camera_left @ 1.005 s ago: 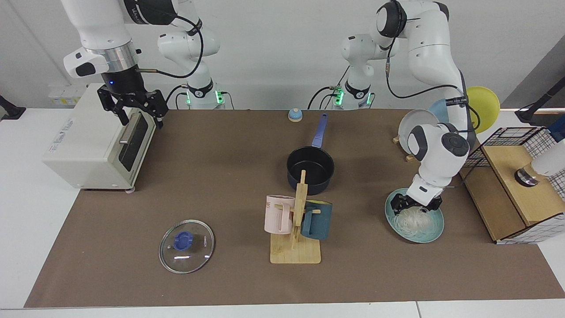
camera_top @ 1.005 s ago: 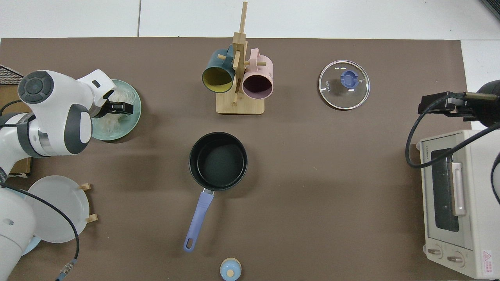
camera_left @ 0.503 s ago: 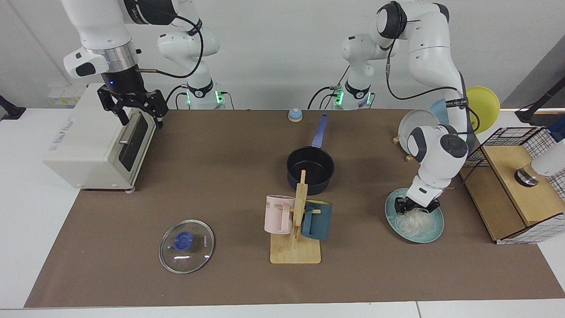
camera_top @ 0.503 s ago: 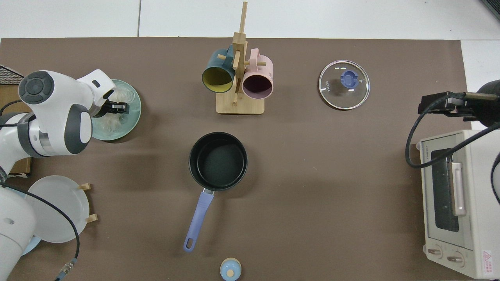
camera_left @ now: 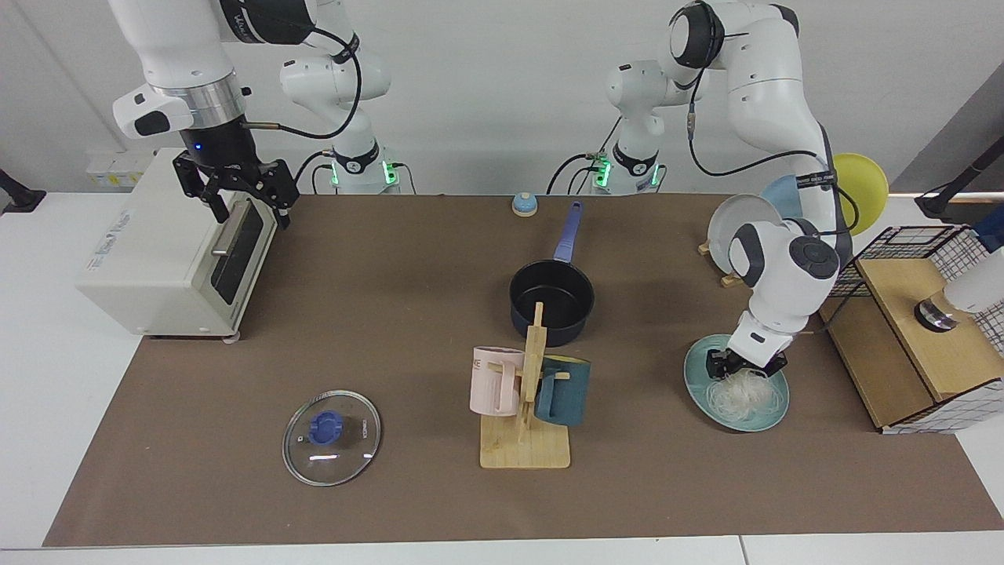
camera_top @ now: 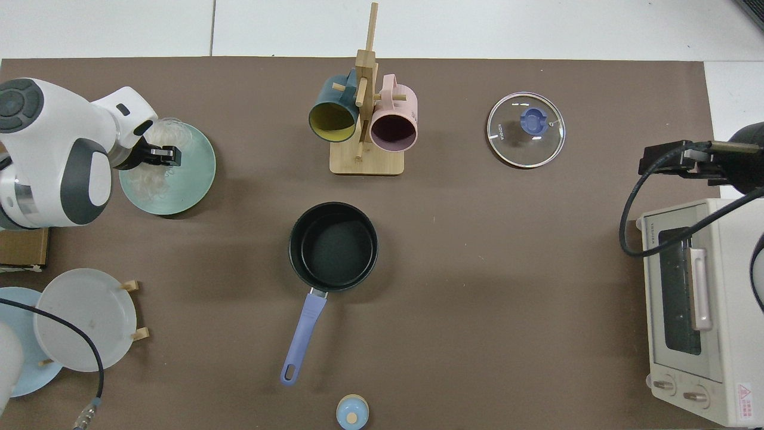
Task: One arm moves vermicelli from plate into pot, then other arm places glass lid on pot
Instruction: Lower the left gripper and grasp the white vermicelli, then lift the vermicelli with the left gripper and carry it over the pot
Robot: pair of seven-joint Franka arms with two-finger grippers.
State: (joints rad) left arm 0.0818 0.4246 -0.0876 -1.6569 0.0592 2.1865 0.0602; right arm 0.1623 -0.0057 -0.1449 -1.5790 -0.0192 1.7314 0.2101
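The brown table mat [camera_left: 392,329] fills most of the facing view, with the toaster oven [camera_left: 169,251] at its left edge. Above that oven the right gripper [camera_left: 235,196] is held in waiting, its fingers spread apart. At the right of the frame the left gripper [camera_left: 745,367] is lowered over the plate [camera_left: 773,410], its fingers closed into the top of the vermicelli [camera_left: 741,392], whose strands are gathered up toward them while the rest of the tangle lies on the plate. The pot [camera_left: 551,302] stands empty at centre, partly hidden by the mug stand [camera_left: 527,408], and the glass lid [camera_left: 331,436] lies flat at lower left. The lift is judged best made slowly and straight up until every trailing strand is clear of the plate rim, and the carry toward the pot is best kept high enough that loose ends are not dragged over the mat or caught on the stand.
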